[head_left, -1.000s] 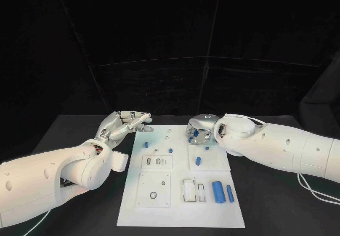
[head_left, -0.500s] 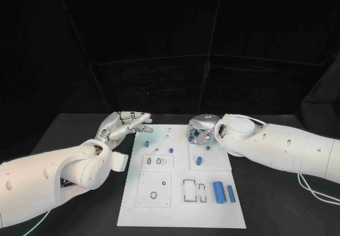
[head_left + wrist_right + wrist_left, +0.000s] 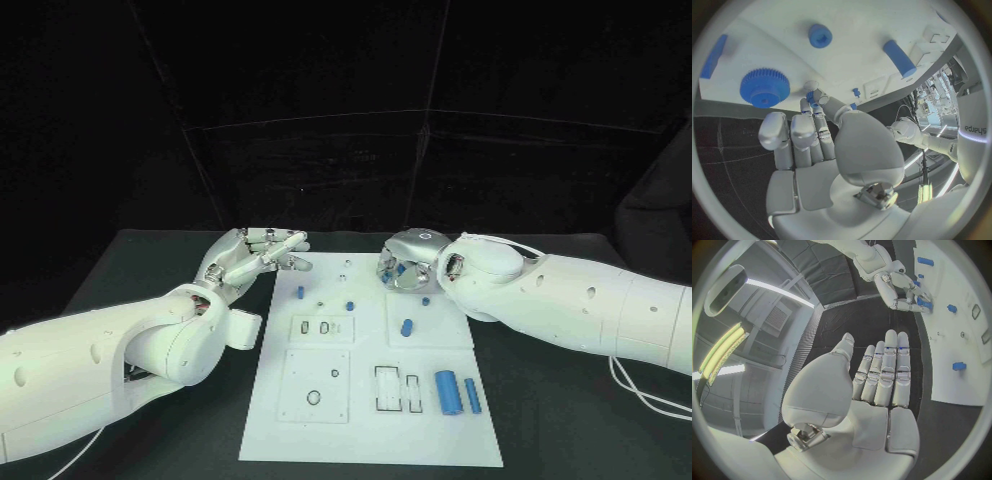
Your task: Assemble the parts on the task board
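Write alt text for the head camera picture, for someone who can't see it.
A white task board lies on a black table between two white robot arms. The right hand is poised over the board's far right part, near a small blue piece; the left hand is off the board's far left corner, holding nothing. Two blue cylinders lie side by side near the front right.

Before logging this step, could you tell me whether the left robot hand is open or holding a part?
Open: the left robot hand shows its silver fingers extended side by side, with nothing in its palm.
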{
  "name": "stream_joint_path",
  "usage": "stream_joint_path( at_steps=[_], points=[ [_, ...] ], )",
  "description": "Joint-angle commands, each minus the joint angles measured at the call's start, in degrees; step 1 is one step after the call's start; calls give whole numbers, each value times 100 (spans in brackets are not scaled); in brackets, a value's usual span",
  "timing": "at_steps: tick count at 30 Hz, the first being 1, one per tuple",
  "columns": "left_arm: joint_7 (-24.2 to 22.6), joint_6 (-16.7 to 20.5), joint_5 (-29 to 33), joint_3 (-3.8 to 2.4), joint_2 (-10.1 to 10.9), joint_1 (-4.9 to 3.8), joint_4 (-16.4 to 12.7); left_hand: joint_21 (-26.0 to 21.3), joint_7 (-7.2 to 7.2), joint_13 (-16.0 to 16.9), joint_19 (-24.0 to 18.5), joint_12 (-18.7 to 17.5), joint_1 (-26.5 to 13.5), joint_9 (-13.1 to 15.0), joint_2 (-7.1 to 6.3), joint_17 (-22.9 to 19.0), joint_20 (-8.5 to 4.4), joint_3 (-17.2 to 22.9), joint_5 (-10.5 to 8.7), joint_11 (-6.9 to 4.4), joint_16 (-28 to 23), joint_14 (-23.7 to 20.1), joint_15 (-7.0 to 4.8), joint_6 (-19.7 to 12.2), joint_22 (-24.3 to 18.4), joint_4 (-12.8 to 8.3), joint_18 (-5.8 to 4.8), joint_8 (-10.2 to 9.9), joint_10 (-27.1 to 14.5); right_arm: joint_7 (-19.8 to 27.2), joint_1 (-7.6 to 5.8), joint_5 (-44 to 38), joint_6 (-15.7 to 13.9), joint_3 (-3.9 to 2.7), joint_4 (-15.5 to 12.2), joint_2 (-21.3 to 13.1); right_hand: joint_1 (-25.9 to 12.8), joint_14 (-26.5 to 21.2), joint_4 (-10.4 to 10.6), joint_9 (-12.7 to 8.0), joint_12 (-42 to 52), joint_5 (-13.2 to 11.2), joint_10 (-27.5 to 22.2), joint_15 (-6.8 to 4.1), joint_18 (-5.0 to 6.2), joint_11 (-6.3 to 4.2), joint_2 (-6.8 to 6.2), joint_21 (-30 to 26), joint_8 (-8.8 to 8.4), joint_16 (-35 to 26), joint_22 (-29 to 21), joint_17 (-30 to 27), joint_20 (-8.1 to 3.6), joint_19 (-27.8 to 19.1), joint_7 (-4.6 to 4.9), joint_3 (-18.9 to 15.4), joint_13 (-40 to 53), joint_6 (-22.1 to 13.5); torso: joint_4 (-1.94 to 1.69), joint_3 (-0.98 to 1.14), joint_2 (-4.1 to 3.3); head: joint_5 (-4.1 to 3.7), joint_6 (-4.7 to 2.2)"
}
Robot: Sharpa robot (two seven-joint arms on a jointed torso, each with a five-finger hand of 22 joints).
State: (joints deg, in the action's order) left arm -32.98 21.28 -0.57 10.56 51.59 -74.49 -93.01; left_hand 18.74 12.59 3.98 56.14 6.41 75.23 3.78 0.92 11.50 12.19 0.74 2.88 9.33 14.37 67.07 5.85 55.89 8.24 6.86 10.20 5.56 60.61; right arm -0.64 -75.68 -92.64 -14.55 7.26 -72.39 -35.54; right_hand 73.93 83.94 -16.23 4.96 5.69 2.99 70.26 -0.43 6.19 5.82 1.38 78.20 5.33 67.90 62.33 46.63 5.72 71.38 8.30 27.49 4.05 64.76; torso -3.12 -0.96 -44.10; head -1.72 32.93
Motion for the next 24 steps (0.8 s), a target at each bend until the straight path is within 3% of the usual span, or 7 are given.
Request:
stream_joint_path(
  at_steps=[1,4,8,11,12,19,24],
  points=[
    [-5,-86,33,-4,7,-6,1,-18,33,-6,37,-22,-15,-6,58,8,0,12,10,5,-30,46,5,4,-9,-42,27,-40,-23,62,-13,79,-702,-7,-77,-12,64,19,72,-7,-25,35,180,-16,-57,-169,28,42,-26,48,24,19,-7,34,19,142,40,18,-1,-11,-18,27,-33],
    [-1,-93,47,-4,8,-6,6,-18,33,-6,37,-22,-15,-6,58,8,0,12,10,5,-30,46,5,4,-9,-42,27,-40,-23,-2,-13,99,-844,-13,-114,-6,44,12,79,-9,-44,65,168,-10,-58,-161,-7,53,-43,56,35,18,-2,29,25,174,38,8,-3,-13,-22,40,-45],
    [6,-98,56,-3,5,-6,13,-18,33,-6,38,-24,-14,-6,60,10,0,13,10,6,-31,47,5,4,-9,-45,27,-41,-23,-120,-14,114,-991,-135,-27,123,5,6,99,-11,-61,66,158,-4,-60,-154,-57,66,-59,70,51,28,5,28,30,185,38,1,-10,-14,-38,46,-77],
    [9,-105,56,-3,-2,-6,17,-18,33,-6,37,-24,-14,-6,60,10,0,13,9,6,-31,46,5,4,-10,-46,27,-42,-24,-187,-14,118,-1062,-186,72,238,-16,4,114,-14,-75,61,144,0,-61,-149,-83,73,-72,78,59,33,9,27,34,191,36,-10,-14,-9,-51,37,-91],
    [10,-109,56,-3,-3,-6,18,-18,33,-6,37,-24,-14,-6,60,10,0,13,9,6,-31,46,5,4,-10,-46,27,-42,-24,-202,-14,119,-1078,-197,110,277,-21,3,118,-14,-79,60,141,2,-61,-148,-89,74,-75,80,61,33,10,27,35,193,35,-13,-23,-17,-52,25,-96],
    [13,-129,63,-3,-13,-6,19,-29,34,-6,27,-33,-16,-4,66,16,3,10,9,8,-49,26,11,6,-16,-61,23,-48,-23,-229,-14,157,-1067,-235,481,631,-61,-7,158,-24,-121,59,92,15,-59,-131,-139,79,-112,91,60,29,24,9,48,219,26,-55,-27,-29,-67,41,-97],
    [22,-124,86,-3,-19,-7,13,-35,36,-6,22,-38,-18,-4,71,19,5,9,9,10,-59,16,14,6,-20,-69,22,-52,-25,-224,-15,169,-947,-241,687,846,-66,-7,168,-27,-133,57,77,19,-60,-126,-145,82,-122,103,63,45,27,7,52,230,23,-68,-20,-22,-77,34,-102]
  ],
)
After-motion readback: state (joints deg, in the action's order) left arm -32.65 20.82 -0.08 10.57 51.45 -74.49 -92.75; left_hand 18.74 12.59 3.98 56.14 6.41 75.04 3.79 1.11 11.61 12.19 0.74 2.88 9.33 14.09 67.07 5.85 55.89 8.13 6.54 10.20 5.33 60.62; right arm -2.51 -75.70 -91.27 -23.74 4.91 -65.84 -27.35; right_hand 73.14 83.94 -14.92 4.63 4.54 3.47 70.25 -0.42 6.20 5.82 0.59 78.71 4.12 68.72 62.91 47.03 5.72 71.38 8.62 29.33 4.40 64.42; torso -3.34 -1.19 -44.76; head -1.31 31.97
